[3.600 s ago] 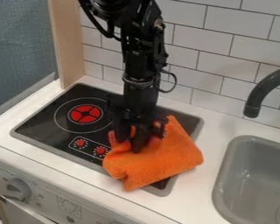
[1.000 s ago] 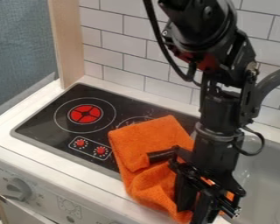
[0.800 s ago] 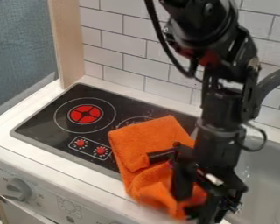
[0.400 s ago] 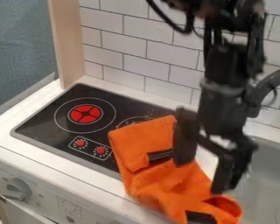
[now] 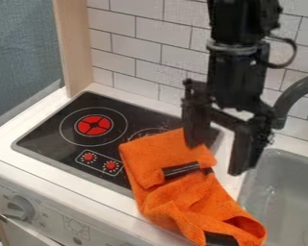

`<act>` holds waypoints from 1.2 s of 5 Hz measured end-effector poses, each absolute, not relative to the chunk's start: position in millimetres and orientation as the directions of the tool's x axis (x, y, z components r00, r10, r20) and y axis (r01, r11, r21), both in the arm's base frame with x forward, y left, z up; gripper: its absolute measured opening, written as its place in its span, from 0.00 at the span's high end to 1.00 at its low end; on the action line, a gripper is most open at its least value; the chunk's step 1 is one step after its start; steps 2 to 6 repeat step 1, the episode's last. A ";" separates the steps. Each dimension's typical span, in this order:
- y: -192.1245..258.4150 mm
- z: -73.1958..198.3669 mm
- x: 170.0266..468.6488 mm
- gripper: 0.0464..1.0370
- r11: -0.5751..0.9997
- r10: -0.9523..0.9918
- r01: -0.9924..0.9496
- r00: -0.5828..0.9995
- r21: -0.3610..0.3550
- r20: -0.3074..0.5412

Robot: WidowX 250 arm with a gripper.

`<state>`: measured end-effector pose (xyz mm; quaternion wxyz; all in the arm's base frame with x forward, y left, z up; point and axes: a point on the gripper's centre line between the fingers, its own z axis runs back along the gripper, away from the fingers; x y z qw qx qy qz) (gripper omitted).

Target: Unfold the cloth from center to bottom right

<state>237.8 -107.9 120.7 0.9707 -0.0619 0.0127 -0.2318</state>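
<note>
Fuzzy cloth point(image 5: 194, 202), glossy blk stovetop point(image 5: 54, 122), matt sink point(image 5: 275, 185)

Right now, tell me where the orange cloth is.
In the camera view, the orange cloth lies right of the two red knobs, running from the black stovetop down toward the gray sink's left edge.

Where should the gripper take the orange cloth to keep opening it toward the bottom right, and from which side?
Probably by the raised lip at the lower-right end of the orange cloth, coming down from above with one jaw on each side of it. There the fabric bulges around a shadowed hollow, so an edge stands up to pinch, whereas the upper part lies flatter and offers less.
</note>
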 end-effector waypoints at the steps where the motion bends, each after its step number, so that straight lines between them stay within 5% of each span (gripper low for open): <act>1: -107.3 121.1 237.7 0.04 0.885 -0.451 0.448 0.893 -0.125 0.004; 6: -107.3 121.1 237.7 0.04 0.885 -0.451 0.448 0.893 -0.125 0.004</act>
